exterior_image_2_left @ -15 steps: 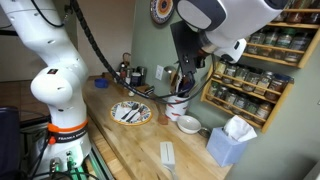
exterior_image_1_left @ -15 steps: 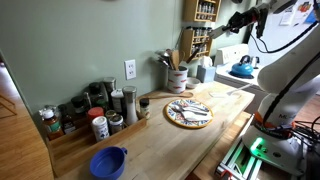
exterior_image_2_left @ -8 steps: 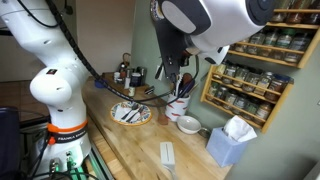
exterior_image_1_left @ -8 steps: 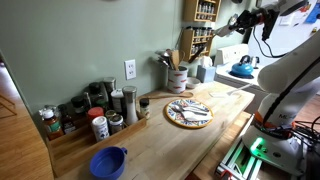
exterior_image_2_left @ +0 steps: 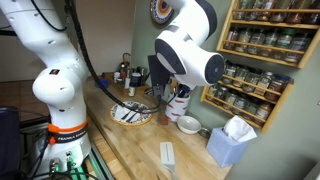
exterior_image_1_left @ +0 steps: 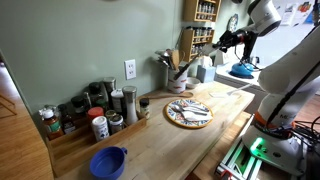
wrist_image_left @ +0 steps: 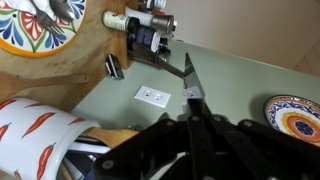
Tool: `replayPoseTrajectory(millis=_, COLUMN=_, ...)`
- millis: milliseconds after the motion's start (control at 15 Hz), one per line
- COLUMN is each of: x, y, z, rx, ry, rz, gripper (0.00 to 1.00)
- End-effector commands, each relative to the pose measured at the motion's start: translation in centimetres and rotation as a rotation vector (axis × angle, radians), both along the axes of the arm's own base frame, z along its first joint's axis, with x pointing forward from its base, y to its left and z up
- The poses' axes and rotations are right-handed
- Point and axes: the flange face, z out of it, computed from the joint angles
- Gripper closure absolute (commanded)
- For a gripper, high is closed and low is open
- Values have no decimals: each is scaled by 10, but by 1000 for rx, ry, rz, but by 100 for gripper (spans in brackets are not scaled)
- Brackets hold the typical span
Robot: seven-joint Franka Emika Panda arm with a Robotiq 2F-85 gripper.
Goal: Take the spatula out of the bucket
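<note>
The whitish bucket (exterior_image_1_left: 177,79) stands by the wall at the back of the wooden counter, also in an exterior view (exterior_image_2_left: 178,106). In the wrist view it is the white pot with red marks (wrist_image_left: 30,125) at the lower left. Several utensil handles (exterior_image_1_left: 170,60) stick out of it, wooden and dark ones (wrist_image_left: 108,137); I cannot tell which is the spatula. My gripper (exterior_image_1_left: 204,48) hangs in the air beside and above the bucket, apart from it. In the wrist view its fingers (wrist_image_left: 190,85) are pressed together with a thin metal blade between them. The white arm (exterior_image_2_left: 188,55) hides the gripper in that exterior view.
A patterned plate (exterior_image_1_left: 188,112) with cutlery lies mid-counter, also (exterior_image_2_left: 130,112). Spice jars (exterior_image_1_left: 100,110) line the wall, a blue bowl (exterior_image_1_left: 108,162) sits at the near end. A white bowl (exterior_image_2_left: 188,124), blue tissue box (exterior_image_2_left: 232,140) and spice rack (exterior_image_2_left: 265,60) are near the bucket.
The arm has come down and swung toward the bucket; the gripper is lower and closer to the utensils than before. Nothing on the counter has moved.
</note>
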Motion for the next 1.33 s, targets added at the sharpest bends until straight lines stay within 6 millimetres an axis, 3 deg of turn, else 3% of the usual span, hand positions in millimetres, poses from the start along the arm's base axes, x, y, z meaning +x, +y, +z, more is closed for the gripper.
replayPoseTrajectory(millis=0, x=16, y=18, z=-44, rx=43, ry=-6, rz=-27, gripper=100)
replayPoseTrajectory(millis=400, x=26, y=7, z=-115, rx=82, ry=-16, rz=-80, gripper=100)
replayPoseTrajectory(millis=467, x=23, y=11, z=-93, rx=50, ry=3, rz=-74, gripper=100)
replayPoseTrajectory(millis=600, x=24, y=12, z=-104, rx=55, ry=18, rz=-69, gripper=99)
replayPoseTrajectory(millis=1000, x=28, y=12, z=-99, rx=75, ry=17, rz=-45, gripper=100)
replayPoseTrajectory(millis=1267, x=32, y=21, z=-123, rx=254, ry=7, rz=-38, gripper=100)
